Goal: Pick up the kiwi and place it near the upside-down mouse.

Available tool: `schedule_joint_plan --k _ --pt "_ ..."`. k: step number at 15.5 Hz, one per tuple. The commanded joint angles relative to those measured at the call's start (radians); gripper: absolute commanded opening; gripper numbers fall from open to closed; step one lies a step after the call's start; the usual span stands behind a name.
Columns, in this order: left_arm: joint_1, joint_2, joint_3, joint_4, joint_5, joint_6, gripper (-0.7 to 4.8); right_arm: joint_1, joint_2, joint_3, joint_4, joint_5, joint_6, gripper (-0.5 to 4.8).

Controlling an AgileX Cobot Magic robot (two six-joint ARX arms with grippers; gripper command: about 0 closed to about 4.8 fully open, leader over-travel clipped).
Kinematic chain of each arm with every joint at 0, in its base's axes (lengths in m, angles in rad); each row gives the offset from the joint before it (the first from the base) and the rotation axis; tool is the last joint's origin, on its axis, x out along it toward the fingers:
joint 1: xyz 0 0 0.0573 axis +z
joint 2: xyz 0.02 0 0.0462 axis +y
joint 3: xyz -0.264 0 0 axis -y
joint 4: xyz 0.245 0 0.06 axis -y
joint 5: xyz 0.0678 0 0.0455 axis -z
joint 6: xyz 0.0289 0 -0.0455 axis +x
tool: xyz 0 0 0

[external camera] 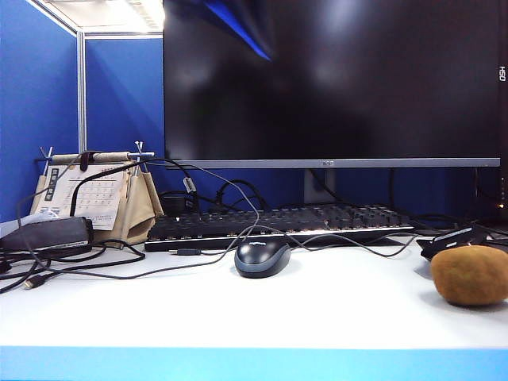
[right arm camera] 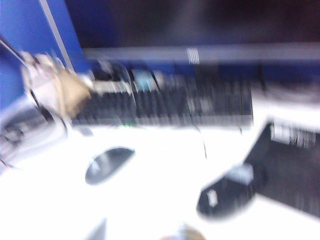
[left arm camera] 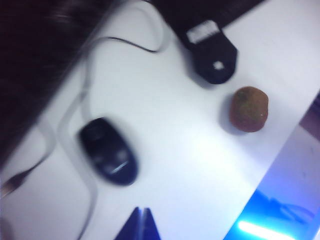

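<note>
The kiwi (external camera: 470, 275), brown and fuzzy, lies on the white table at the far right of the exterior view. Just behind it is the upside-down mouse (external camera: 452, 240), black and angular. Only my left gripper shows in that view. My left gripper (left arm camera: 141, 214) hovers over the table, its blue tips shut together on nothing, well away from the kiwi (left arm camera: 248, 109) and the upside-down mouse (left arm camera: 212, 55). The right wrist view is blurred: my right gripper (right arm camera: 142, 230) stands open, the kiwi (right arm camera: 192, 236) peeks in by one finger, and the upside-down mouse (right arm camera: 227, 195) lies beyond.
A rounded dark grey-blue mouse (external camera: 263, 257) sits mid-table with its cable trailing left. A black keyboard (external camera: 278, 222) and a large monitor (external camera: 333, 79) stand behind. A desk calendar (external camera: 91, 194) and tangled cables (external camera: 71, 266) fill the left. The table's blue front edge (external camera: 238, 363) runs below.
</note>
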Motion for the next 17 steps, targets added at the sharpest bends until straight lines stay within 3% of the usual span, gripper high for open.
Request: schedule_joint_plan --k 1,3,7,8,10,12,15,17 --pt "0.055 -0.13 0.002 -0.002 -0.002 0.003 -0.06 0.0 -0.008 -0.031 0.036 0.183 0.106 0.78" --pt "0.081 -0.225 0.002 -0.005 -0.051 0.006 -0.06 0.0 -0.01 -0.039 0.054 0.273 0.103 0.76" --pt "0.085 -0.415 0.0 -0.071 -0.072 0.002 -0.06 0.002 -0.099 -0.076 0.036 0.308 0.096 0.47" --pt "0.084 -0.526 -0.036 -0.073 -0.087 -0.032 -0.06 0.002 -0.143 -0.107 0.042 0.352 0.099 0.47" --pt "0.084 -0.67 -0.143 -0.039 -0.143 -0.086 -0.06 0.004 -0.142 -0.113 0.035 0.347 0.106 0.48" --pt "0.084 -0.866 -0.34 0.054 -0.261 -0.142 -0.06 0.005 -0.143 -0.145 0.039 0.307 0.131 0.48" --pt "0.084 -1.279 -0.888 0.423 -0.418 -0.341 -0.06 0.005 -0.143 -0.25 0.066 0.009 0.203 0.48" --pt "0.084 -1.449 -1.162 0.56 -0.441 -0.377 -0.05 0.006 -0.143 -0.273 0.046 -0.063 0.205 0.48"
